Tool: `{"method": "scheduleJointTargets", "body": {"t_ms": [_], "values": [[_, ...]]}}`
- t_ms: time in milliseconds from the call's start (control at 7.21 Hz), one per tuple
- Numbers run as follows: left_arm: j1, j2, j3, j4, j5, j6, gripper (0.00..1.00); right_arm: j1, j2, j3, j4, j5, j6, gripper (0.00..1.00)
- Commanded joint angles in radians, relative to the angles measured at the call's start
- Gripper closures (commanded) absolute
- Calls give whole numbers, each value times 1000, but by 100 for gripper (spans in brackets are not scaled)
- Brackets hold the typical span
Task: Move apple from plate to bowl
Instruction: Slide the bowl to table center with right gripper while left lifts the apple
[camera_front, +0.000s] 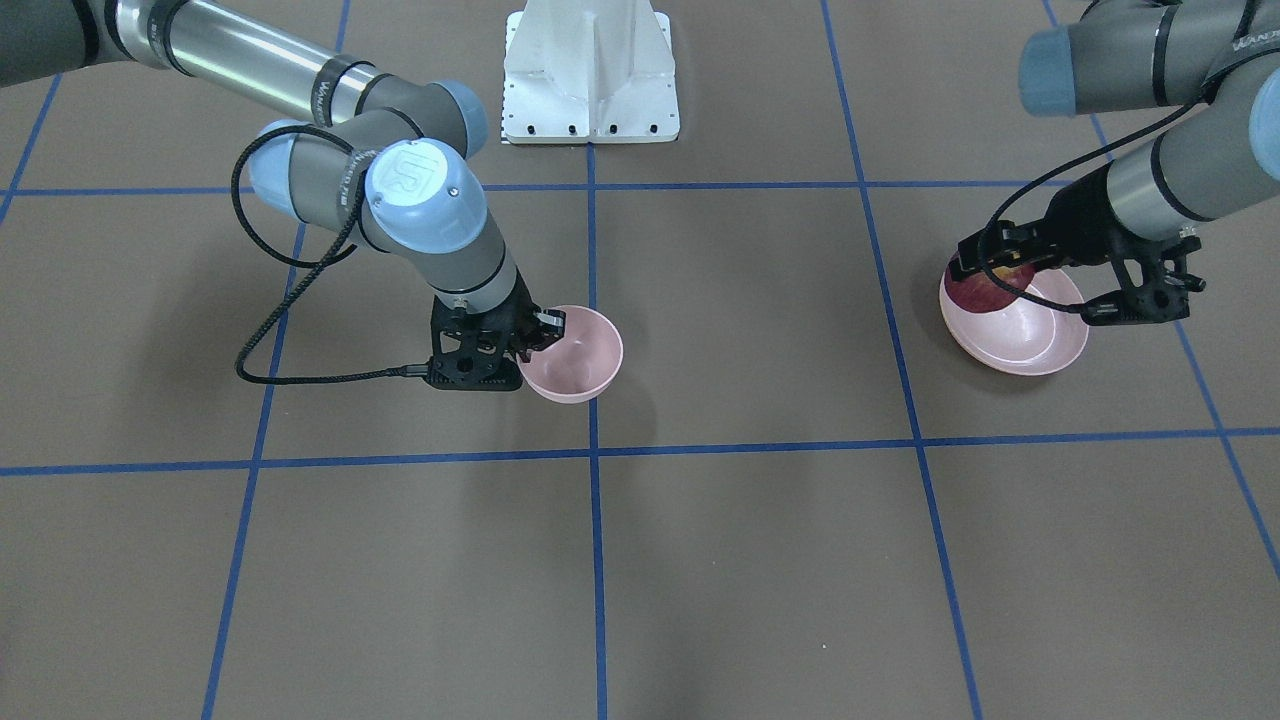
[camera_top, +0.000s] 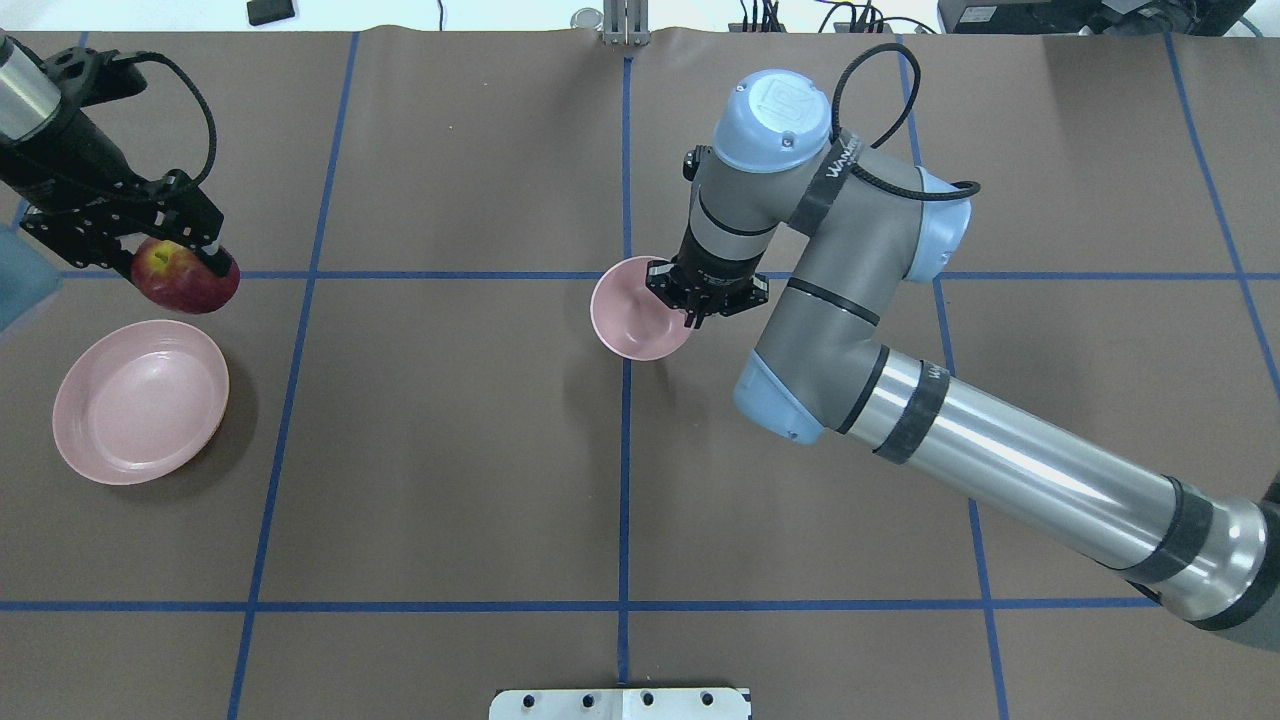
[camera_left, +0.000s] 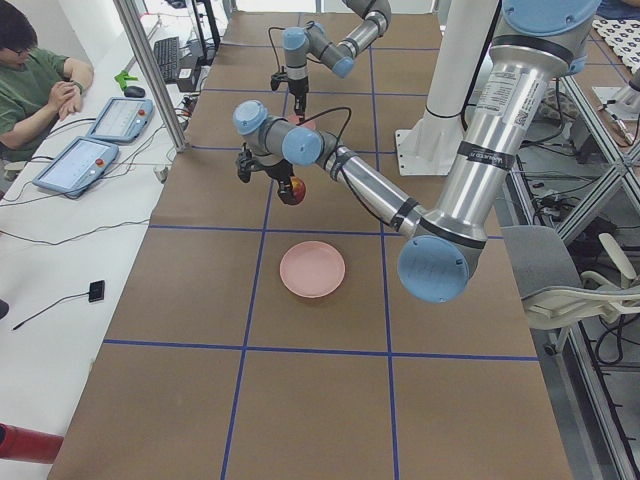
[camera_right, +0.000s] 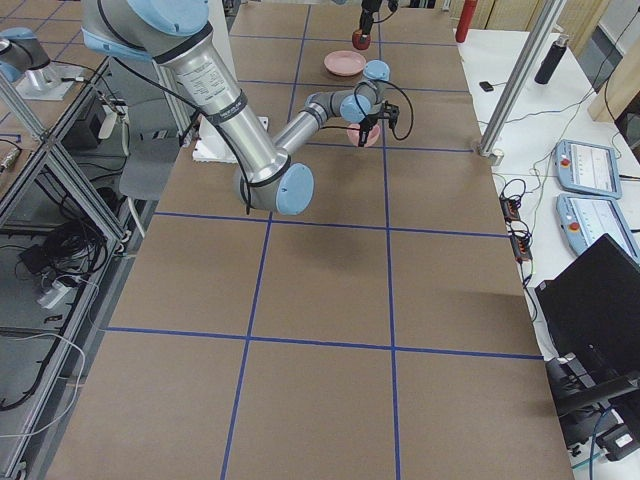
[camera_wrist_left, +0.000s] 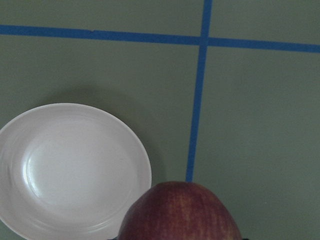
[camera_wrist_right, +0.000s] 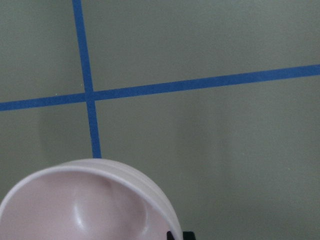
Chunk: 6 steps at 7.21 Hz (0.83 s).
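Note:
The dark red apple is in my left gripper, which is shut on it and holds it in the air beyond the far edge of the plate. The pale pink plate lies empty at the table's left. The front view shows the apple over the plate's rim. In the left wrist view the apple sits at the bottom and the plate lies below left. My right gripper is shut on the rim of the small pink bowl at the table's centre. The bowl is empty and tilted.
The white robot base mount stands at the table's middle edge. Blue tape lines grid the brown table. An operator sits by tablets beside the table. The right arm's long forearm crosses the right half.

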Motion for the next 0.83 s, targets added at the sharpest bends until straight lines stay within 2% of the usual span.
{"method": "scheduleJointTargets", "body": {"t_ms": [0,277,555,693], "values": [[-4,-41,-31,0,-19,-82,100,-8,66,-103,17,-26,-3,100],[-2,-77,-42,-1,-33,-159,100,-18,64,-181,124,-28,-3,100],[-2,-77,-34,-3,-30,-159,100,-16,66,-180,139,-20,2,100],[-2,-77,-33,-3,-32,-159,100,-13,64,-174,158,-11,2,1]]}}
